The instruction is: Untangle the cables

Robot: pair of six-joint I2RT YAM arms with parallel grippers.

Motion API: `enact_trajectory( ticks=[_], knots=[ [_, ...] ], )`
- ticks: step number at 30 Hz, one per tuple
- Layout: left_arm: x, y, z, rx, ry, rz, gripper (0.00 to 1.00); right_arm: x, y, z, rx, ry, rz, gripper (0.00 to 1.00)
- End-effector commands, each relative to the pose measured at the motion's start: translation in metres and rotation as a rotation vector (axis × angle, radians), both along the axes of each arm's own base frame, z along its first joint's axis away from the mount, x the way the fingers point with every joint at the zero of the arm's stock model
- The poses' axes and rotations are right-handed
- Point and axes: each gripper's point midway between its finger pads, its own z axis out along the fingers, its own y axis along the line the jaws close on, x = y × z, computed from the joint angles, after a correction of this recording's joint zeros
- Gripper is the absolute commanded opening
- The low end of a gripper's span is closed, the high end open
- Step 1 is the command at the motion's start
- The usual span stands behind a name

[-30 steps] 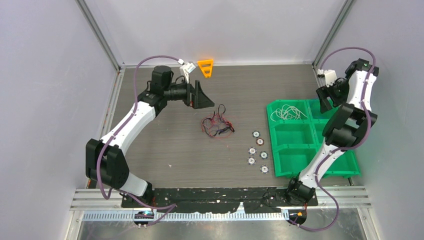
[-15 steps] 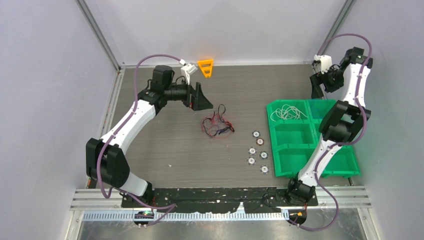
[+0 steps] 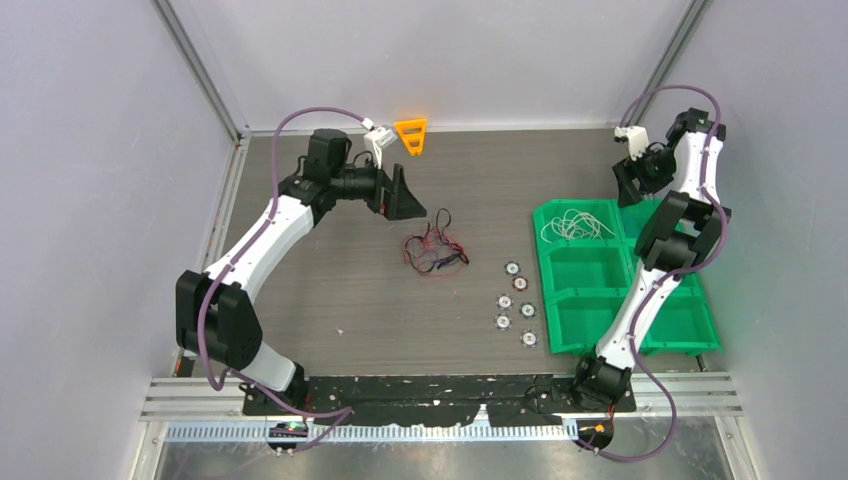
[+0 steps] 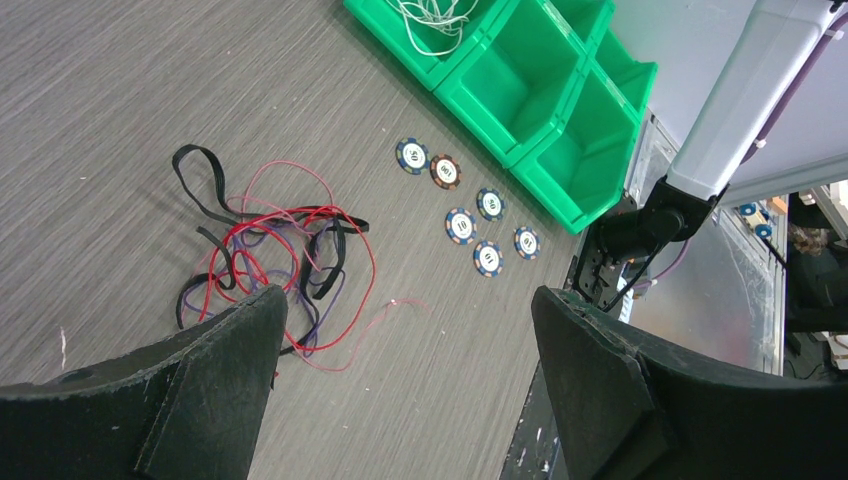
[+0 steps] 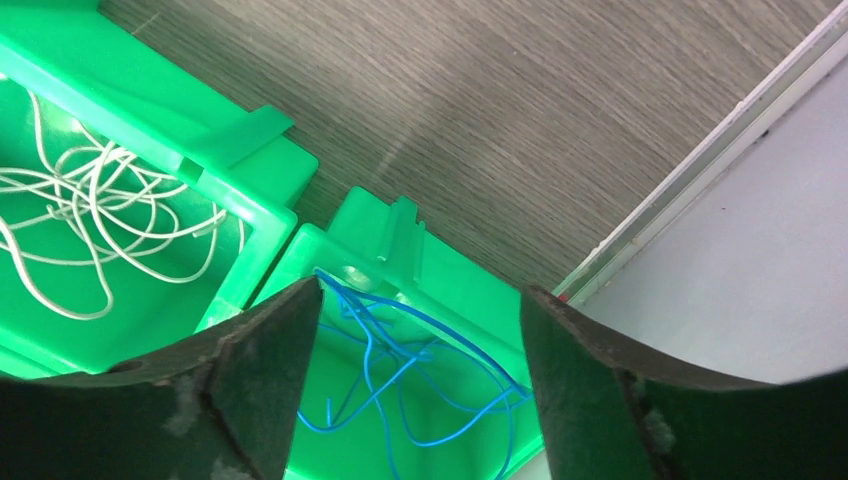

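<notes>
left claw [image 4: 407, 302] and right claw [image 5: 420, 290] gape empty; cable tangle [image 3: 432, 251] sprawls flat, slightly longer left-to-right.

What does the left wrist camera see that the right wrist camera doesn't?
Only the left wrist camera sees the tangled clump of red, black and purple cables on the table, with six poker chips between it and the bins. Only the right wrist camera sees the blue cable, lying loose in its own green compartment. Both cameras see the white cable lying in a green bin, and both see the grey table.
</notes>
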Motion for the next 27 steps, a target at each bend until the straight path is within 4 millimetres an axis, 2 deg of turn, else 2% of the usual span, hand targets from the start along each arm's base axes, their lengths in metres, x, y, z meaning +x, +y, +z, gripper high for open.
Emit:
enact_trajectory(
  ticks=[1, 3, 5, 10, 12, 16, 18, 21, 25, 27],
  knots=[
    [0.002, -0.002, 0.014, -0.01, -0.047, -0.016, 0.94, -0.006, -0.001, 0.011, -0.012, 0.004, 0.054, 0.69],
    [0.002, -0.001, 0.013, -0.009, -0.045, -0.015, 0.94, -0.011, 0.001, 0.015, -0.007, 0.008, 0.064, 0.57],
    [0.002, -0.001, 0.011, -0.006, -0.041, -0.012, 0.94, -0.016, 0.001, 0.02, -0.01, 0.006, 0.076, 0.49],
    [0.0, 0.001, 0.007, -0.003, -0.031, -0.009, 0.94, -0.026, 0.002, 0.036, -0.024, -0.011, 0.087, 0.48],
    [-0.001, 0.001, 0.006, -0.005, -0.029, -0.007, 0.94, -0.032, 0.004, 0.038, -0.024, -0.012, 0.097, 0.44],
    [0.0, 0.001, 0.005, -0.009, -0.025, -0.003, 0.94, -0.048, 0.009, 0.026, -0.005, 0.038, 0.11, 0.18],
    [0.0, 0.001, 0.006, -0.008, -0.026, -0.001, 0.94, -0.053, 0.011, 0.018, 0.001, 0.06, 0.115, 0.12],
    [0.001, 0.003, 0.004, 0.001, -0.024, 0.007, 0.94, -0.058, 0.01, 0.01, -0.006, 0.073, 0.108, 0.06],
    [0.002, 0.005, -0.002, 0.012, -0.01, 0.019, 0.94, -0.062, 0.008, -0.002, -0.017, 0.073, 0.084, 0.06],
    [0.002, 0.005, -0.005, 0.016, -0.002, 0.025, 0.94, -0.056, 0.001, -0.014, -0.051, 0.045, 0.063, 0.06]
  ],
)
